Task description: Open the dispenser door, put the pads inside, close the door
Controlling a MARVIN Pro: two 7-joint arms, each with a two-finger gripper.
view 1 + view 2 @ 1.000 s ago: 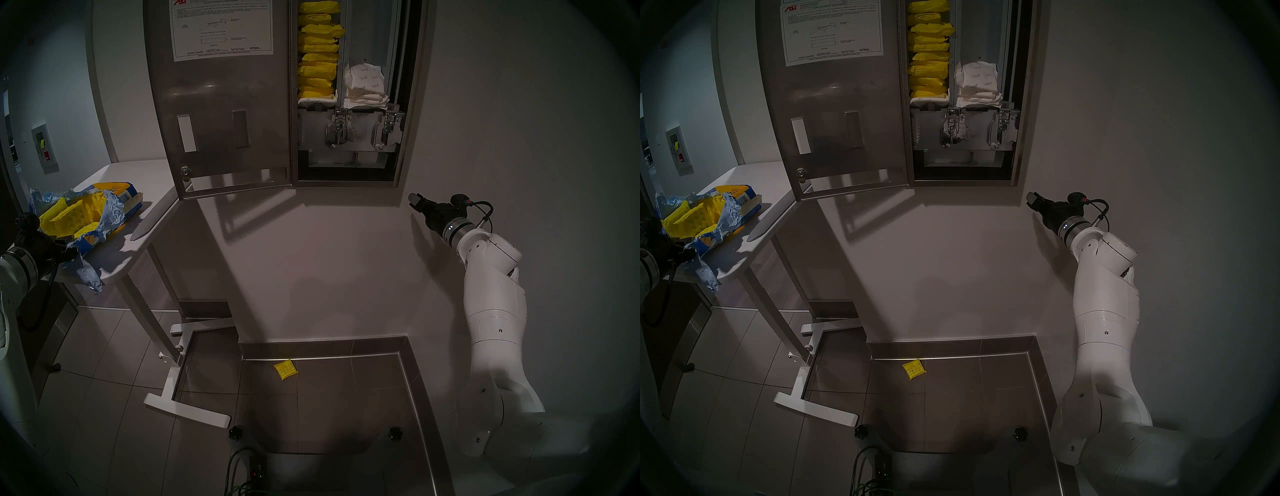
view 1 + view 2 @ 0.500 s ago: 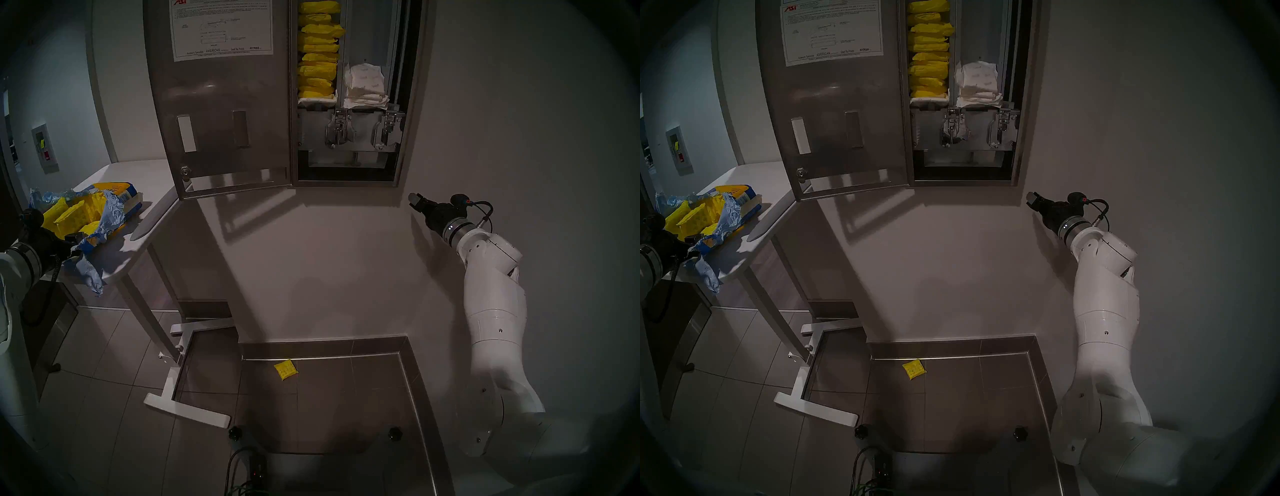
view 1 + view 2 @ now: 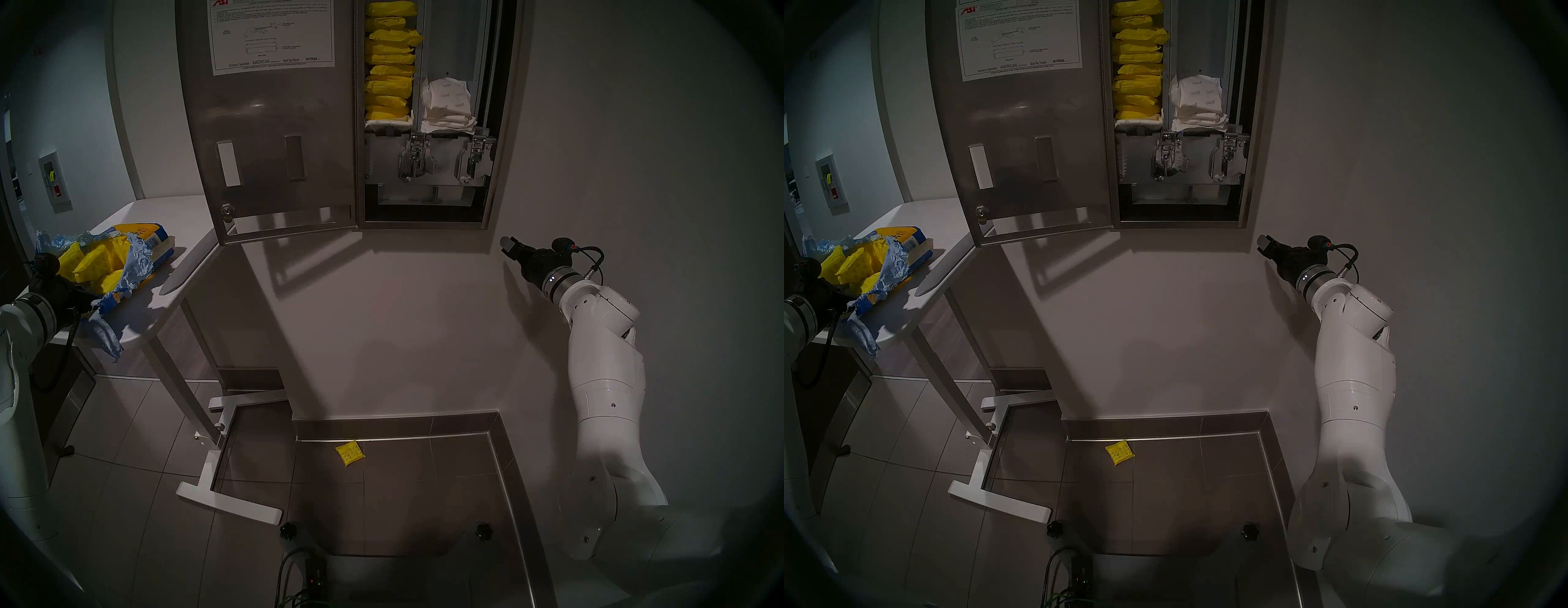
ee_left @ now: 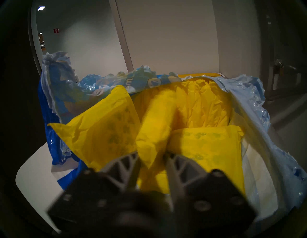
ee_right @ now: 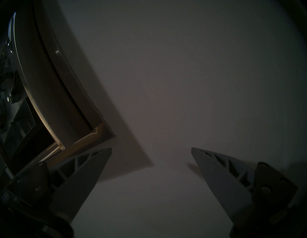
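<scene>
The dispenser door (image 3: 275,127) hangs wide open to the left, its white instruction sheet (image 3: 271,36) facing me. Inside, yellow pads (image 3: 389,85) fill the left column. More yellow pads (image 4: 103,131) lie in a torn blue-and-yellow bag (image 3: 142,254) on the white table (image 3: 178,212). My left gripper (image 4: 152,157) reaches into that bag and is shut on one yellow pad (image 4: 154,129), which stands on edge between the fingers. My right gripper (image 3: 507,246) hangs open and empty (image 5: 151,149) near the wall, below the cabinet's lower right corner.
White wrapped pads (image 3: 445,106) sit in the dispenser's right column above two chrome mechanisms (image 3: 413,163). One yellow pad (image 3: 349,452) lies on the floor tiles by the wall. The table's white base (image 3: 229,505) spreads over the floor at lower left.
My left arm has moved slightly further into the bag; the yellow pads and the torn plastic have shifted with it. The right arm has not moved.
</scene>
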